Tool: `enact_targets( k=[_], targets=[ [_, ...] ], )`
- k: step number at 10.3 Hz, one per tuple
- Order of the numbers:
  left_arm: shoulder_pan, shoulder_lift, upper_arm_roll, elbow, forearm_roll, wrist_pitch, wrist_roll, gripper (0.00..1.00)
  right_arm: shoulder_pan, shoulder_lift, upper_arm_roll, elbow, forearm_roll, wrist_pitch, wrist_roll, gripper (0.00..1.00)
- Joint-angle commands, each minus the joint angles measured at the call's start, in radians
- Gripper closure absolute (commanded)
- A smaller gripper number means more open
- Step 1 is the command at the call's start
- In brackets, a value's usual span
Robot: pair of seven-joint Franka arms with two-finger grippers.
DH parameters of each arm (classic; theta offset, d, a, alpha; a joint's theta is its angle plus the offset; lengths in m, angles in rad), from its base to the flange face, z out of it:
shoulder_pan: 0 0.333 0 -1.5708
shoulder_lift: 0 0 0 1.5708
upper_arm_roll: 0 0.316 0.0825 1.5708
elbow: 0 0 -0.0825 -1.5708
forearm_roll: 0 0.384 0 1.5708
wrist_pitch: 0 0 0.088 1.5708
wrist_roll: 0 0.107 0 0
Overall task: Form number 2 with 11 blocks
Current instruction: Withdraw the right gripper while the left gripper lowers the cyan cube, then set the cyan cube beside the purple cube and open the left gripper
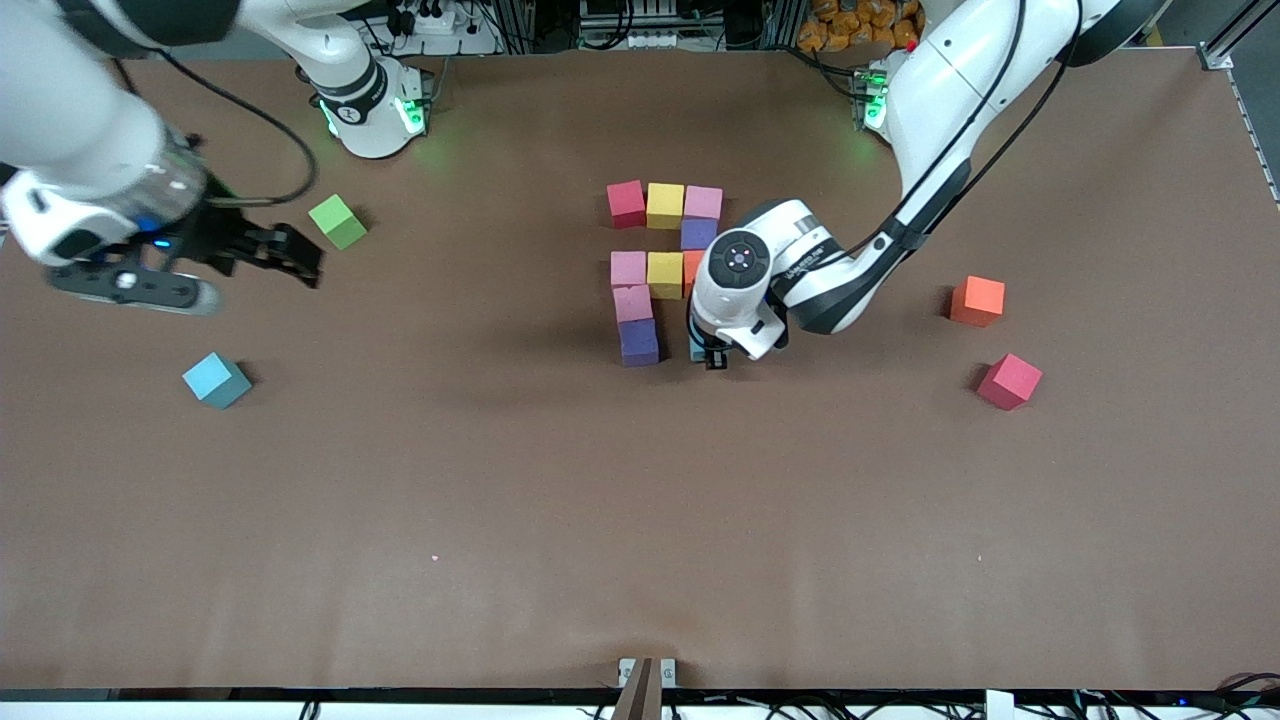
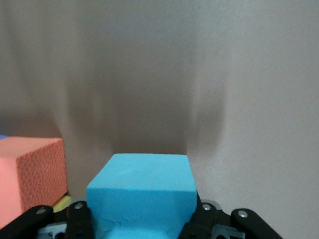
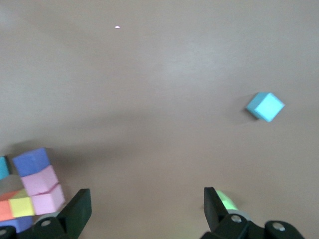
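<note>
Several blocks make a pattern mid-table: red (image 1: 626, 203), yellow (image 1: 665, 204) and pink (image 1: 703, 202) in a row, purple (image 1: 698, 233) under the pink, then pink (image 1: 628, 268), yellow (image 1: 664, 274) and a half-hidden orange (image 1: 692, 270), with pink (image 1: 633, 303) and purple (image 1: 639, 341) nearer the camera. My left gripper (image 1: 712, 356) is shut on a light blue block (image 2: 142, 191), low beside that purple one; the orange block (image 2: 30, 179) shows alongside. My right gripper (image 1: 290, 255) hangs open and holds nothing, beside the green cube (image 1: 338, 221).
Loose blocks lie apart from the pattern: orange (image 1: 977, 300) and red (image 1: 1008, 381) toward the left arm's end, light blue (image 1: 216, 380) toward the right arm's end. The left forearm reaches over the pattern's edge.
</note>
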Motion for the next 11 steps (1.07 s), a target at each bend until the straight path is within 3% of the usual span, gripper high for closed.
enact_targets(
  k=[1, 6, 11],
  targets=[
    [-0.036, 0.039, 0.01, 0.058, -0.015, -0.021, -0.025, 1.0, -0.041, -0.11, -0.016, -0.136, 0.004, 0.01, -0.105, 0.0],
    [-0.078, 0.082, 0.014, 0.108, -0.014, -0.021, -0.029, 1.0, -0.048, -0.086, -0.133, -0.115, 0.016, -0.002, -0.292, 0.0],
    [-0.106, 0.1, 0.025, 0.132, -0.015, -0.021, -0.031, 1.0, -0.032, -0.067, -0.161, -0.09, 0.018, -0.008, -0.292, 0.0]
  ],
)
